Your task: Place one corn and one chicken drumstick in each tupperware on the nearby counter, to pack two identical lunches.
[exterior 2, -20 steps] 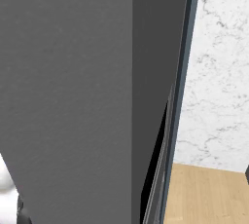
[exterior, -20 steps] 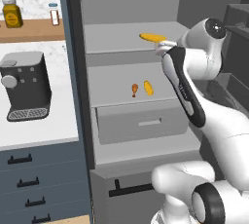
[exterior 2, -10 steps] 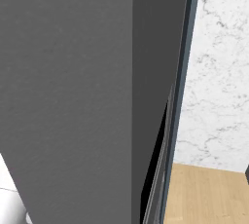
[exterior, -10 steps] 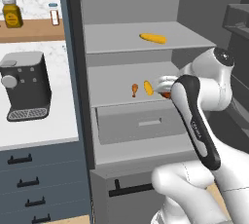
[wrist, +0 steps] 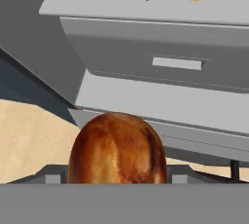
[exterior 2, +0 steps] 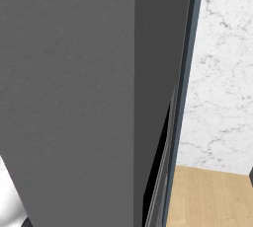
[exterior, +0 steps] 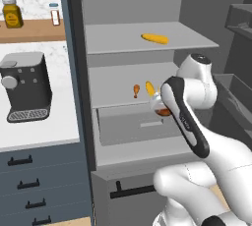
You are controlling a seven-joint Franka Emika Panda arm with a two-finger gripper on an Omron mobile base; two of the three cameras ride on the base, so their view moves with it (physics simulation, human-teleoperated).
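Gripper (exterior: 158, 108) clamped on reddish-brown bulbous chicken drumstick (wrist: 116, 147); unpacked: second drumstick (exterior: 136, 90), two yellow corn cobs (exterior: 155, 38).

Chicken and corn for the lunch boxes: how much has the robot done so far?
Nothing looks packed yet. The fingers hold one chicken drumstick, in front of the open fridge. The other drumstick and a corn wait on the middle shelf, another corn on the top shelf. So almost everything is left.

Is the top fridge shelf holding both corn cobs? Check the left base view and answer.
No: the top shelf carries one corn cob, while the other cob lies on the shelf below beside a chicken drumstick.
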